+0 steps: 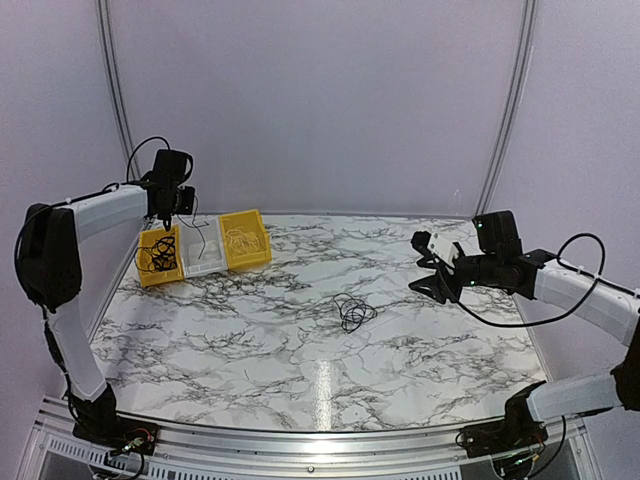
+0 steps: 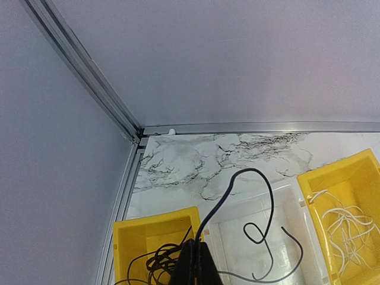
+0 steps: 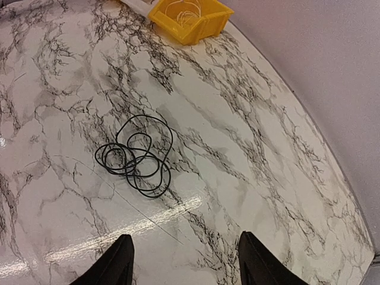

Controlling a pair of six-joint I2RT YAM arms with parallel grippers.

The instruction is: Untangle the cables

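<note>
**Left gripper** — fingers pinched shut on a black cable, held over the bins so that its loop hangs above the white bin, probably to set it apart from the others.
**Left yellow bin**: heaped black cables.
**Right yellow bin**: white cable.
**Table**, centre: black coil, loose and not yet sorted.
**Right gripper** — fingers spread, empty, poised near the coil, likely to take it next.

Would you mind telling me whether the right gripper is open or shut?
Open. The right gripper has its fingers wide apart, only table between them.
</note>
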